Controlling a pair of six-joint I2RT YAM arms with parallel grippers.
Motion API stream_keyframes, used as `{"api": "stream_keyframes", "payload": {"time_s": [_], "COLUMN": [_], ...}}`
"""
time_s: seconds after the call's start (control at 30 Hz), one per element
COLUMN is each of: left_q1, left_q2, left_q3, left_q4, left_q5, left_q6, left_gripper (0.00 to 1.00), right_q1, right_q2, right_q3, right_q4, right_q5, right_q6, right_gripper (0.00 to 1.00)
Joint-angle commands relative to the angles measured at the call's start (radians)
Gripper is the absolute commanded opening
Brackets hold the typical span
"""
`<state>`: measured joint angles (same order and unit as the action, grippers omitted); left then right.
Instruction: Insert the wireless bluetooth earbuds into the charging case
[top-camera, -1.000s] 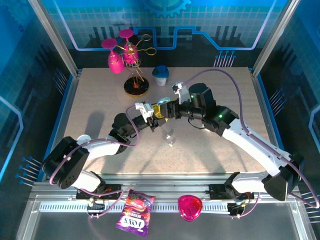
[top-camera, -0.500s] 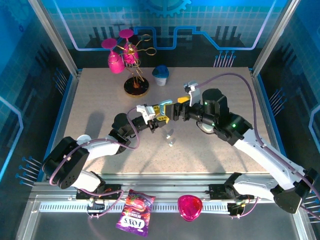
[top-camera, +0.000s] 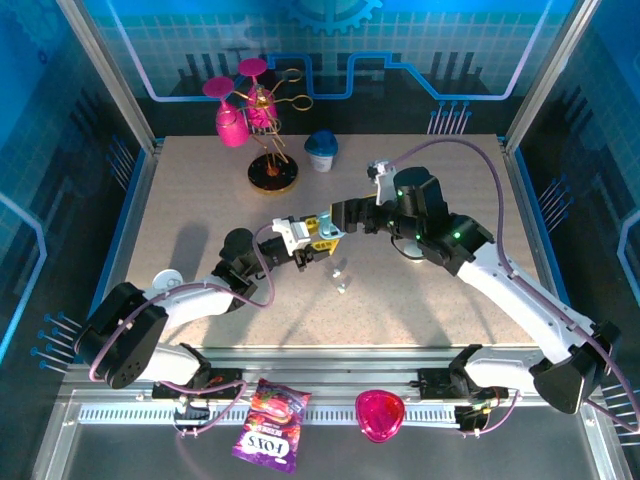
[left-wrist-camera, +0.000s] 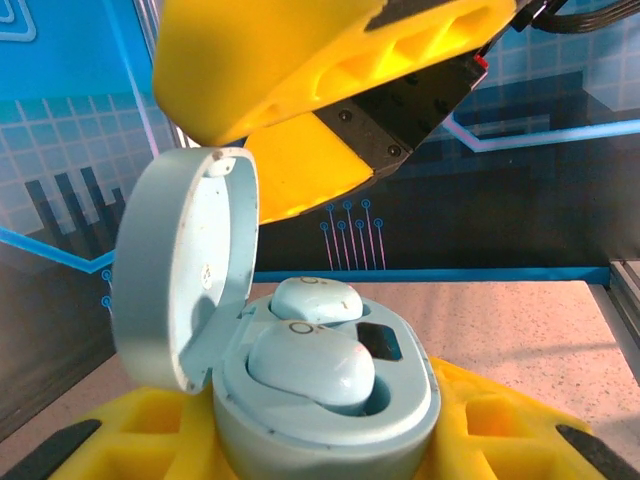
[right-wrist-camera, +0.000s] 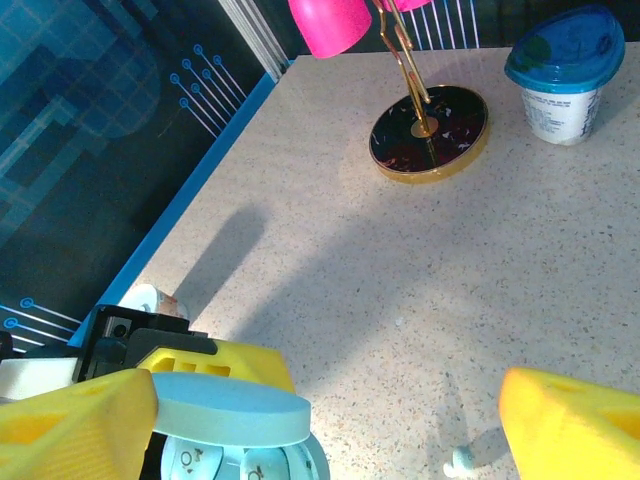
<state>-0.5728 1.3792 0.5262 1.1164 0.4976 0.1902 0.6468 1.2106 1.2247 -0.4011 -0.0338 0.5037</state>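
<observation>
The light-blue charging case (left-wrist-camera: 330, 405) stands open, with my left gripper (left-wrist-camera: 325, 450) shut on its base between yellow fingers (left-wrist-camera: 500, 420). Its lid (left-wrist-camera: 185, 270) is swung up to the left. Two pale earbuds (left-wrist-camera: 310, 360) (left-wrist-camera: 318, 298) sit in the sockets. My right gripper (right-wrist-camera: 330, 425) is open and hovers just above the lid (right-wrist-camera: 225, 410). One of its fingers (left-wrist-camera: 300, 80) is right at the lid's top edge, and I cannot tell whether they touch. In the top view the case (top-camera: 322, 232) is held mid-table. Two more small pale earbuds (top-camera: 341, 268) (top-camera: 345, 288) lie on the table below it.
A white cup with a blue lid (top-camera: 322, 150) stands at the back. To its left is a gold stand with a dark round base (top-camera: 272, 172) and pink cups (top-camera: 231, 122). A candy bag (top-camera: 268, 428) and a pink object (top-camera: 380, 415) lie off the table's front edge.
My right gripper opened wide, drew back to the right, then came in again over the case lid. The left gripper kept its hold on the case and shifted slightly.
</observation>
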Motion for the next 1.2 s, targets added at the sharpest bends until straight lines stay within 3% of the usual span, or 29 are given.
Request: {"api": "stream_keyframes", "payload": {"time_s": [0.0, 0.27, 0.47, 0.63, 0.87, 1.0, 1.17], "left_q1": [-0.007, -0.007, -0.006, -0.006, -0.006, -0.007, -0.007], "left_q2": [-0.012, 0.011, 0.02, 0.015, 0.014, 0.01, 0.004], "left_q3": [0.004, 0.035, 0.04, 0.043, 0.044, 0.044, 0.035], "left_q4": [0.051, 0.046, 0.071, 0.079, 0.113, 0.12, 0.135], "left_q5": [-0.009, -0.048, -0.03, -0.018, -0.002, 0.006, 0.01], "left_q6": [-0.007, -0.066, -0.081, -0.088, -0.116, -0.128, -0.137], "left_gripper": [0.18, 0.17, 0.17, 0.17, 0.18, 0.18, 0.18], "right_q1": [-0.007, -0.016, -0.122, -0.136, -0.142, -0.142, -0.141], "right_q2": [-0.018, -0.093, -0.146, -0.143, -0.074, -0.02, 0.021], "right_q3": [-0.016, -0.119, -0.29, -0.366, -0.494, -0.539, -0.556], "right_q4": [-0.038, 0.023, 0.369, 0.484, 0.81, 0.972, 1.03], "right_q5": [0.003, -0.083, -0.408, -0.485, -0.56, -0.574, -0.572], "right_q6": [0.016, 0.052, 0.369, 0.536, 0.781, 0.881, 0.921], "right_gripper": [0.88, 0.87, 0.82, 0.8, 0.73, 0.62, 0.46]}}
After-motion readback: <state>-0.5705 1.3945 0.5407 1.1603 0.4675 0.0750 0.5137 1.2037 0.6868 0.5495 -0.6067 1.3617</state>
